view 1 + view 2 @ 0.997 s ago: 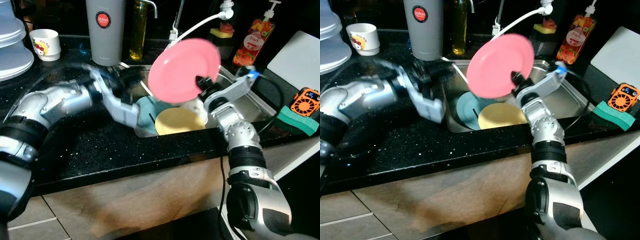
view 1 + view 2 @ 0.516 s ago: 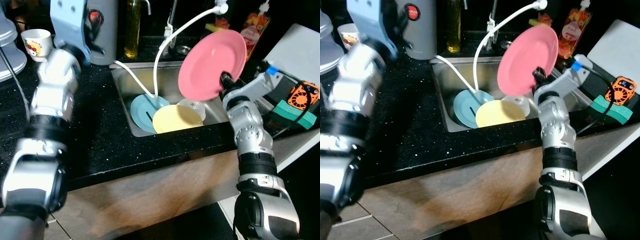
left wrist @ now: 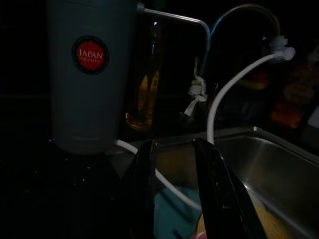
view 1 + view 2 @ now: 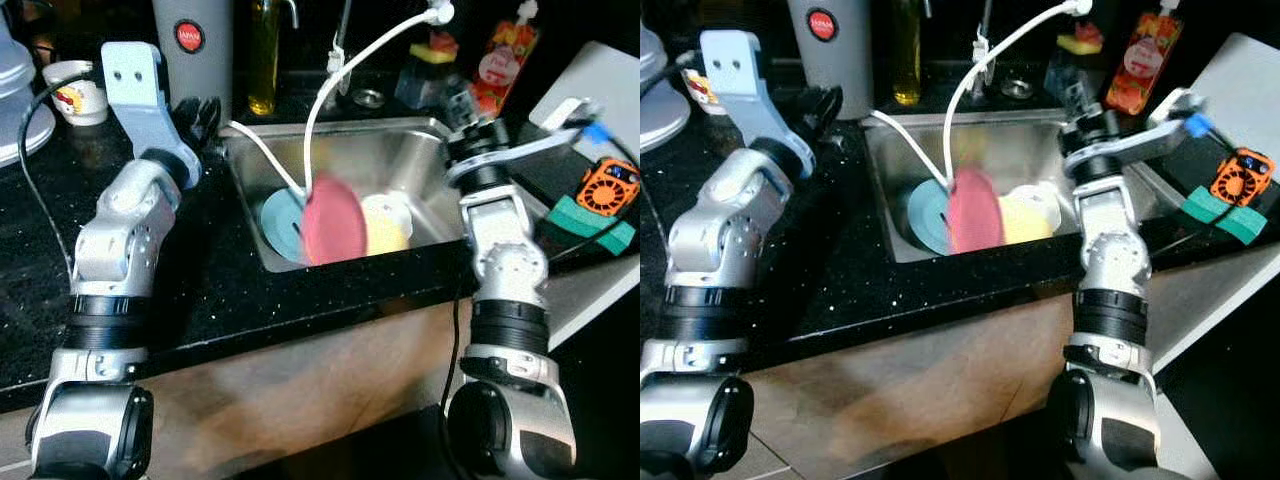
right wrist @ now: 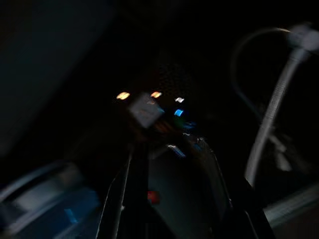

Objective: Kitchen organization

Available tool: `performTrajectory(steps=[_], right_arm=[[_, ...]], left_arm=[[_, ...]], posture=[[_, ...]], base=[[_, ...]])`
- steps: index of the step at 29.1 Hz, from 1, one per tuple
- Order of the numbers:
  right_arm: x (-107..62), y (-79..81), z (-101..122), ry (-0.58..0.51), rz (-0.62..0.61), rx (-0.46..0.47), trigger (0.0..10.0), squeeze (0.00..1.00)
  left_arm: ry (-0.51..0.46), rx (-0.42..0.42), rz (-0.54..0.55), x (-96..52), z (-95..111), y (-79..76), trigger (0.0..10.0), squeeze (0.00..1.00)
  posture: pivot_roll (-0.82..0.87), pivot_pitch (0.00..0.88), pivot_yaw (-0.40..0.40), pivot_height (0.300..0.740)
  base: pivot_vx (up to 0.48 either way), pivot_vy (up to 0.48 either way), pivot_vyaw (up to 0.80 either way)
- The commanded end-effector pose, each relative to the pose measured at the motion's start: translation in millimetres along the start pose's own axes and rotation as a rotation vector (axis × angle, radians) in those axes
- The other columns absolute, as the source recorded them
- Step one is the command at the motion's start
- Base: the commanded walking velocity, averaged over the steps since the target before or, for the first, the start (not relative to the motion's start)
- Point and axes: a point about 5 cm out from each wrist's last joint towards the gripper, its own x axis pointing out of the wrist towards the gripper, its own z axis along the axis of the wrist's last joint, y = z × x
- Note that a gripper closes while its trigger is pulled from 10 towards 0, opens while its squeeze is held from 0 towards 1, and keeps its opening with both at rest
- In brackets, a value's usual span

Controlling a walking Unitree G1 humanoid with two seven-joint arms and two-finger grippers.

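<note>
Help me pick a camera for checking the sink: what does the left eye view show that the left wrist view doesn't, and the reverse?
The left eye view adds the pink plate, blurred and on edge in the sink, the white bowl, the right end effector over the sink's far side, and the green sponge. The left wrist view adds a close look along the open left end effector and the readable "JAPAN" label on the grey canister. Shared: canister, oil bottle, white hose, sink, teal plate.

The pink plate (image 4: 334, 217) has left the right end effector (image 4: 462, 103) and now sits blurred in the sink (image 4: 405, 160), over the yellow plate (image 4: 385, 232).
</note>
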Motion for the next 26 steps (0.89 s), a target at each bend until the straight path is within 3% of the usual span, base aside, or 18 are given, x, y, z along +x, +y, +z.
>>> performTrajectory(steps=[1,6,7,8,9,10,11,12,14,15,19,23,26], right_arm=[[-8.8,5.7,3,0.02,0.052,0.033,10.0,0.0],[-30.1,16.9,-3,0.058,0.083,0.015,10.0,0.0],[-41.0,17.1,-8,0.077,0.016,-0.11,10.0,0.0],[-41.0,17.1,-8,0.077,0.016,-0.11,10.0,0.0],[-44.4,13.3,-9,0.078,-0.053,-0.222,10.0,0.0],[-51.1,2.4,-10,0.074,-0.21,-0.616,10.0,0.0],[-51.1,2.4,-10,0.074,-0.21,-0.616,10.0,0.0],[-52.9,1.1,-10,0.068,-0.235,-0.721,10.0,0.0],[-52.9,1.1,-10,0.068,-0.235,-0.721,10.0,0.0],[-59.5,1.5,-8,0.048,-0.291,-0.853,10.0,0.0],[-60.0,12.0,-1,-0.041,-0.331,-0.977,10.0,0.0],[-56.2,13.0,2,-0.092,-0.368,-1.015,10.0,0.0],[-53.4,9.0,3,-0.115,-0.4,-0.988,10.0,0.0]], left_arm=[[-0.002,-0.017,-0.048,-3.6,0,-12.9,10.0,0.0],[-0.041,-0.075,-0.079,-14.9,2,-20.6,10.0,0.0],[-0.053,-0.044,-0.106,-25.5,-1,-26.6,10.0,0.0],[-0.053,-0.044,-0.106,-25.5,-1,-26.6,10.0,0.0],[-0.058,-0.022,-0.121,-30.9,-2,-29.5,10.0,0.0],[-0.048,-0.005,-0.144,-41.2,-7,-34.7,10.0,0.0],[-0.048,-0.005,-0.144,-41.2,-7,-34.7,10.0,0.0],[-0.045,-0.006,-0.149,-43.7,-9,-36.0,10.0,0.0],[-0.045,-0.006,-0.149,-43.7,-9,-36.0,10.0,0.0],[-0.029,0.028,-0.165,-51.2,-14,-40.8,10.0,0.0],[-0.007,0.078,-0.155,-61.1,-20,-44.9,10.0,0.0],[0.003,0.085,-0.13,-62.7,-22,-42.8,10.0,0.0],[0.011,0.098,-0.128,-63.3,-25,-42.8,10.0,0.0]], posture=[[0.19,0.066,-0.075,0.74],[0.19,0.07,-0.08,0.74],[0.19,0.073,-0.08,0.74],[0.19,0.073,-0.08,0.74],[0.19,0.076,-0.079,0.74],[0.18,0.08,-0.078,0.74],[0.18,0.08,-0.078,0.74],[0.18,0.08,-0.078,0.74],[0.18,0.08,-0.078,0.74],[0.19,0.082,-0.074,0.74],[0.2,0.084,-0.063,0.74],[0.2,0.084,-0.063,0.74],[0.2,0.075,-0.06,0.74]], base=[[0.0,0.0,0.0],[0.0,0.0,0.0],[0.0,0.0,0.0],[0.0,0.0,0.0],[0.0,0.0,0.0],[0.0,0.0,0.0],[0.0,0.0,0.0],[0.0,0.0,0.0],[0.0,0.0,0.0],[0.0,0.0,0.0],[0.0,0.0,0.0],[0.0,0.0,0.0],[0.0,0.0,0.0]])
